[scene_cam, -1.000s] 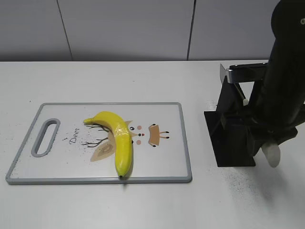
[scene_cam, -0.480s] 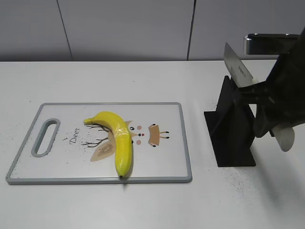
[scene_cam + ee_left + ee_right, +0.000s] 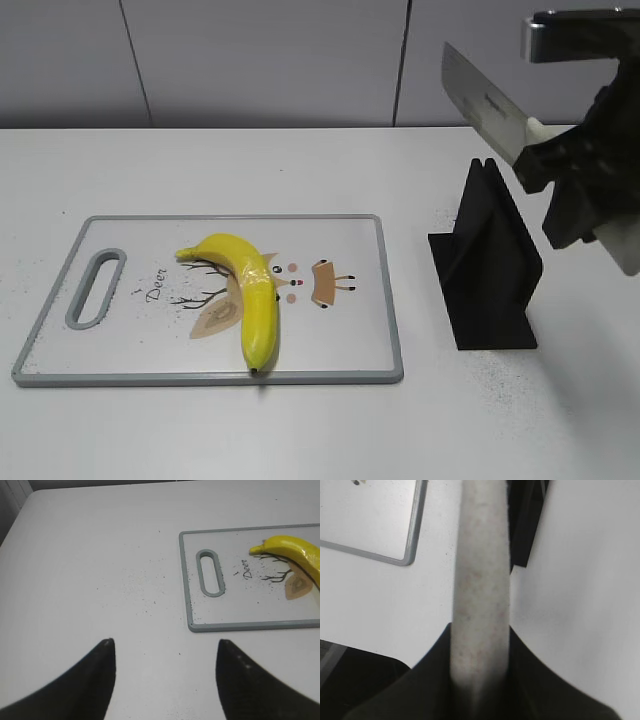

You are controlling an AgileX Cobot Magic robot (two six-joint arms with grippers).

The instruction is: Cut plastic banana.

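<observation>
The right gripper [image 3: 560, 165] has its fingers pinching a knife [image 3: 485, 100] above the black stand [image 3: 490, 270], the left gripper [image 3: 165, 667] has its fingers spread over the tabletop [image 3: 90, 570], and the plastic banana [image 3: 250, 290] lies on the cutting board [image 3: 350, 345].

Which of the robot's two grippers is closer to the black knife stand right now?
The right gripper. It holds the knife just above the black knife stand. The left gripper hangs open over bare table, beyond the cutting board's far end.
</observation>
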